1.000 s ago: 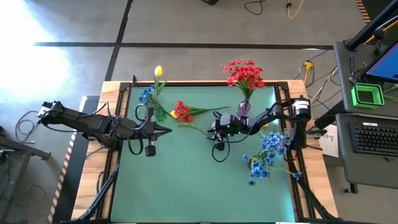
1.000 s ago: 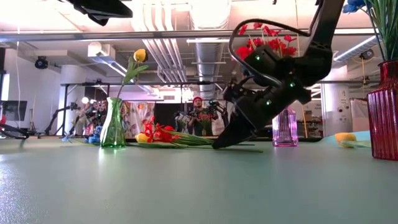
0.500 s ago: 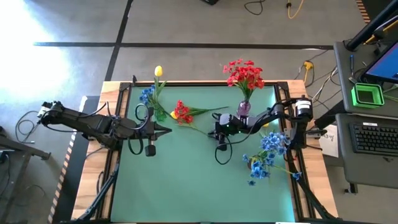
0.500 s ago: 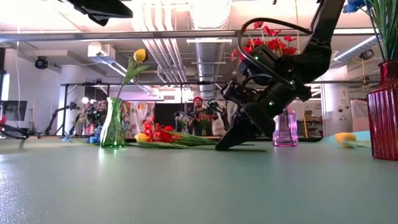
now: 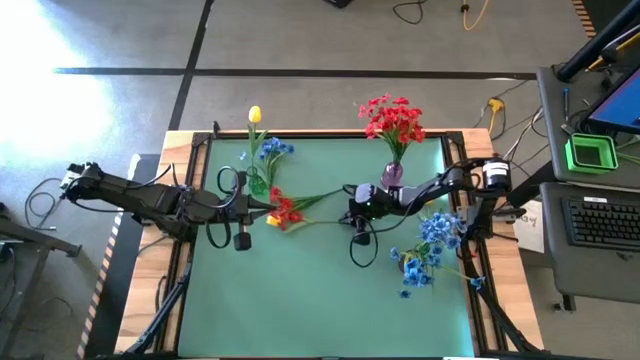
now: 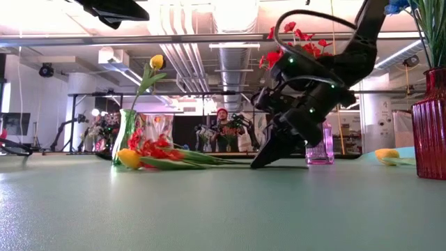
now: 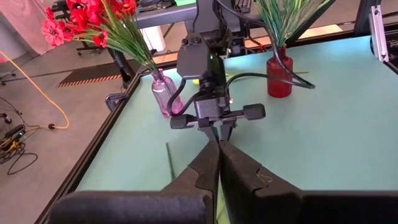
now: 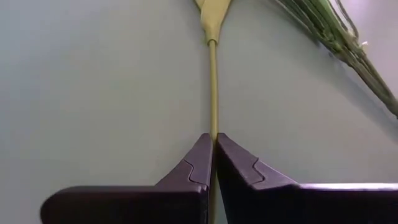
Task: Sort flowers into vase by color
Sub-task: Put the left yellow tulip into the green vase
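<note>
Right gripper (image 8: 213,144) clamped on thin green stem (image 8: 212,87), table centre. Risk: stem slips or snags red flowers (image 5: 284,211) at 9 o'clock. Left gripper (image 5: 268,211) closed, empty.

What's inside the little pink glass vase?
The small pink glass vase holds red clustered flowers on green stems. Any water inside cannot be made out.
</note>
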Available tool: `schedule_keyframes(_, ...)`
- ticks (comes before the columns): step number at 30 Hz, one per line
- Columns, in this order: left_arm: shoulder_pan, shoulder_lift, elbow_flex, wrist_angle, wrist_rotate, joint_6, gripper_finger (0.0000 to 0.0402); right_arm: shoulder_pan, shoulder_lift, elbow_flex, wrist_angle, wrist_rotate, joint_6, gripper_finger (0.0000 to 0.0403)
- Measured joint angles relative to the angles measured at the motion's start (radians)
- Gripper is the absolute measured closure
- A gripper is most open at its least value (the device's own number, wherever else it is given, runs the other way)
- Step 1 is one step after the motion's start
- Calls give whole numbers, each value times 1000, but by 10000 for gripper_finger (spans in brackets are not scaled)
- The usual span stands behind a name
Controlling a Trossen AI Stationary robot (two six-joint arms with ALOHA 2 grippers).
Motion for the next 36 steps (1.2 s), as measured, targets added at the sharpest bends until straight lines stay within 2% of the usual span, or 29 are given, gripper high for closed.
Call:
schedule_keyframes(11,0,0,0,3,-1,0,402,-3,-137,1,57,23,76,390)
schedule_keyframes(14,0,0,0,3,-1,0,402,-2,-178,2,32,63,79,390)
schedule_keyframes(18,0,0,0,3,-1,0,402,-1,-218,2,-37,65,53,390)
schedule_keyframes(32,0,1,0,3,-1,0,402,5,-215,4,-124,57,25,389)
schedule_keyframes(36,0,1,0,3,-1,0,402,10,-215,4,-141,56,19,369)
